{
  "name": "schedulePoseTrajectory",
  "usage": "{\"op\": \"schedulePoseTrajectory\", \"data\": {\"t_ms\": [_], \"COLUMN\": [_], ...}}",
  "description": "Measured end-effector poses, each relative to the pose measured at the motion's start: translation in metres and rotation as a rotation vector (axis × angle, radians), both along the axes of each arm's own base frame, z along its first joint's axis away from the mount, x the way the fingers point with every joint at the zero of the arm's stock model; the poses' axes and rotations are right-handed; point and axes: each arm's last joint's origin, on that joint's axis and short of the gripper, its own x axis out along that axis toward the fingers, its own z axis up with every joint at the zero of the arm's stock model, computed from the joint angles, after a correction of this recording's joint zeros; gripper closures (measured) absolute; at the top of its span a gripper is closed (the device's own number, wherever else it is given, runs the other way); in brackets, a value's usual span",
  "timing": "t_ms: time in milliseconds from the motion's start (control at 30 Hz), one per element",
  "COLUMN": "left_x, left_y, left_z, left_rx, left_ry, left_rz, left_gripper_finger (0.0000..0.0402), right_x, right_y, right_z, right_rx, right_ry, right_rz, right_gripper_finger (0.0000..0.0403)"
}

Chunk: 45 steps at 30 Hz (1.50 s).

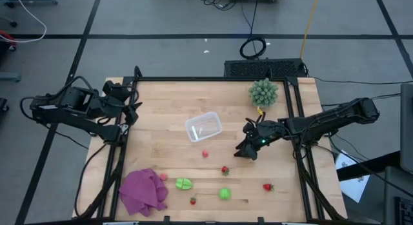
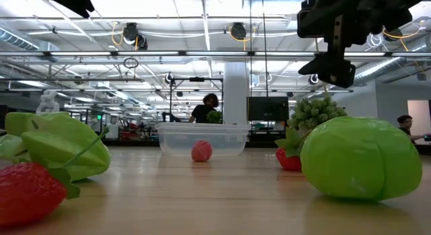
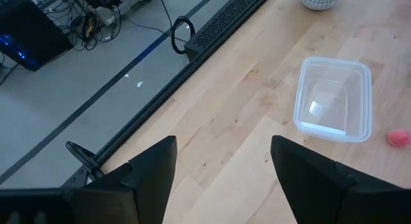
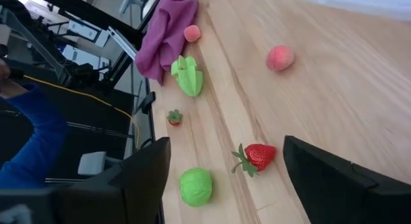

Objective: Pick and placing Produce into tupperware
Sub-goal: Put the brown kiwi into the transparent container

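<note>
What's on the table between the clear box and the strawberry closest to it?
A small pink ball sits between the clear box and the strawberry; otherwise bare wood. The high view shows it best.

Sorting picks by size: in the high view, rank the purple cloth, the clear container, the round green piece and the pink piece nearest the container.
1. purple cloth
2. clear container
3. round green piece
4. pink piece, clearly smallest
</note>
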Motion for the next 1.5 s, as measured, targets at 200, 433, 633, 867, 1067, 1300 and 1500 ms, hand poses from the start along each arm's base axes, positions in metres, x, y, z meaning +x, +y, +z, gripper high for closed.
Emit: {"op": "schedulePoseTrajectory", "data": {"t_ms": [200,433,633,867,1067,1300,1500], "left_x": [0.0,0.0,0.0,0.0,0.0,0.001,0.002], "left_y": [0.0,0.0,0.0,0.0,0.0,0.0,-0.001], "left_z": [0.0,0.0,0.0,0.0,0.0,0.0,0.001], "left_rx": [0.0,0.0,0.006,0.003,-0.006,-0.007,-0.01], "left_ry": [0.0,0.0,0.006,0.008,0.008,0.002,-0.007], "left_rz": [-0.001,-0.001,-0.008,-0.013,-0.019,-0.018,-0.017], "left_gripper_finger": [0.0144,0.0144,0.0144,0.0144,0.0144,0.0144,0.0144], "right_x": [0.0,0.001,-0.002,-0.01,-0.021,-0.018,-0.002], "right_y": [0.0,0.0,0.001,-0.001,-0.006,-0.01,-0.01], "right_z": [0.001,0.001,0.006,0.02,0.033,0.08,0.102], "right_rx": [0.005,-0.037,-0.001,-0.152,-0.273,-0.467,-0.59], "right_ry": [-0.009,-0.027,-0.065,-0.206,-0.153,0.014,0.21], "right_rz": [0.0,0.029,0.154,0.236,0.278,0.286,0.331], "right_gripper_finger": [0.0108,0.0108,0.0108,0.0108,0.0108,0.0108,0.0108]}}
